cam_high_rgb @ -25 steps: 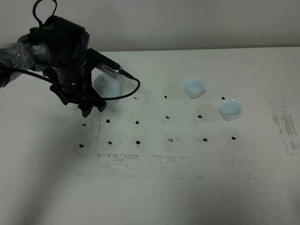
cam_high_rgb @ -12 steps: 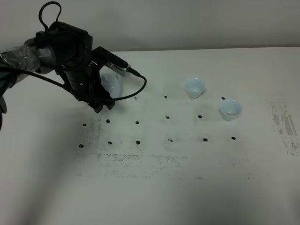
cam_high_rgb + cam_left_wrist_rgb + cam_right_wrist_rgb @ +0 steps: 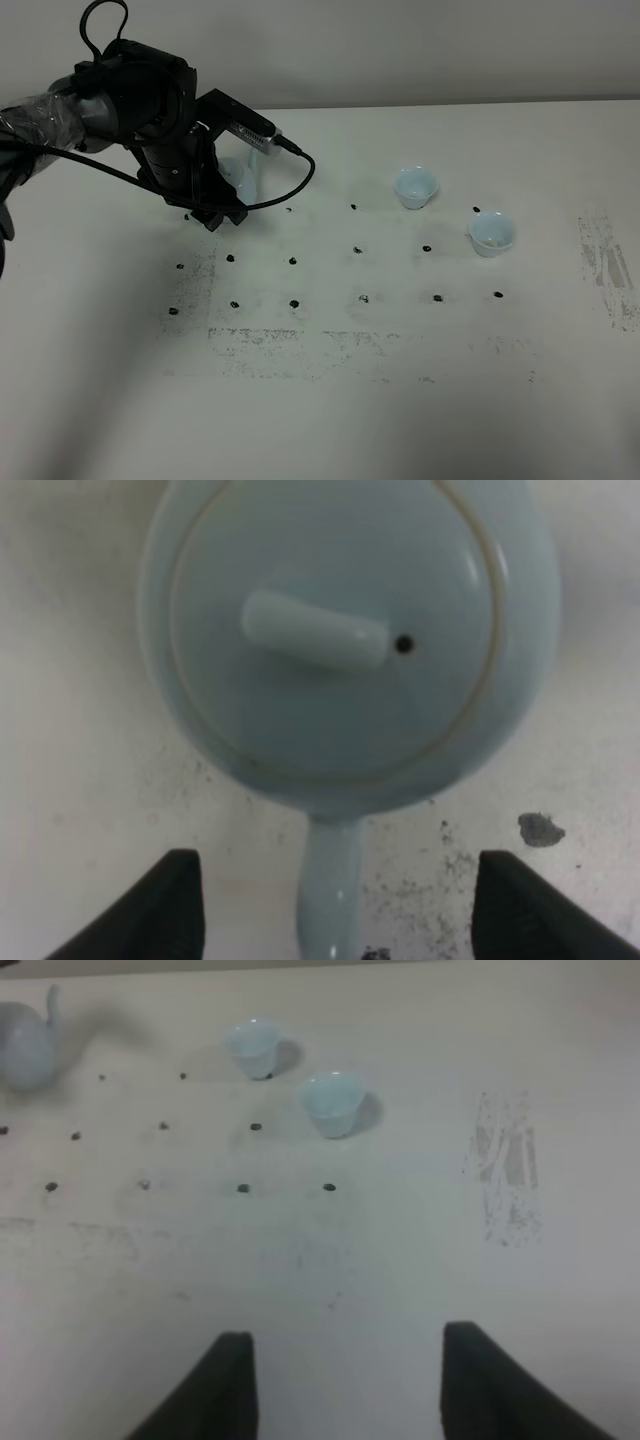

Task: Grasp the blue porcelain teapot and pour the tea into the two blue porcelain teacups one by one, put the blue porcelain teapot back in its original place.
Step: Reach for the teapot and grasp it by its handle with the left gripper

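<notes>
Lidded pale-blue porcelain teapot (image 3: 340, 630) sits at left on the white table (image 3: 400, 400), left end effector (image 3: 340, 908) released astride its handle. Right end effector (image 3: 345, 1380) is spread and empty. To the right stand a pale-blue handleless cup (image 3: 415, 187) and a nearer matching cup (image 3: 492, 235), contents unclear.

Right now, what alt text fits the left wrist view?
Top-down close-up of the blue porcelain teapot, lid on, on the speckled white table. A narrow part of it points between the fingers of the open left tool, untouched.
</notes>
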You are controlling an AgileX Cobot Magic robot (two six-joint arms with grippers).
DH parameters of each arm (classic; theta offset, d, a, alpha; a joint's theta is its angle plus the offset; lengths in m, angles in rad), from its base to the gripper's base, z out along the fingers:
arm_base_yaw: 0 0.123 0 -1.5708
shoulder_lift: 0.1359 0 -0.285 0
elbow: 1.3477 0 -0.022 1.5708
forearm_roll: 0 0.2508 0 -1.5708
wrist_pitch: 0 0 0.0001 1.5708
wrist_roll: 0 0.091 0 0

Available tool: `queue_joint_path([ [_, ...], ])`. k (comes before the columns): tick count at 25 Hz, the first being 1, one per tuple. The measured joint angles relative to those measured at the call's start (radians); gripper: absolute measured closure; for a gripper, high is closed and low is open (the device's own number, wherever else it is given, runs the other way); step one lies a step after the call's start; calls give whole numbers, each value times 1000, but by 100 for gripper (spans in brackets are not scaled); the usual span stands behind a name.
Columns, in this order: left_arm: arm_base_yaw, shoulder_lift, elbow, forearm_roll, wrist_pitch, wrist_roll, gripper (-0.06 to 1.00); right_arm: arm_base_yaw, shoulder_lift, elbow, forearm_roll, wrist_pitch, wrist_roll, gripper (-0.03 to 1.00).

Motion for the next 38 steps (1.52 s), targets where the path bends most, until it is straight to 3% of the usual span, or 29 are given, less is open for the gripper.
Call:
queue_joint_path([
  [6, 0, 0, 0, -5, -19, 21, 39, 0, 0, 0, 1, 0, 0, 52],
  [21, 0, 0, 0, -7, -2, -77, 41, 0, 0, 0, 1, 0, 0, 52],
  [38, 0, 12, 0, -12, -8, -80, 42, 0, 0, 0, 1, 0, 0, 52],
])
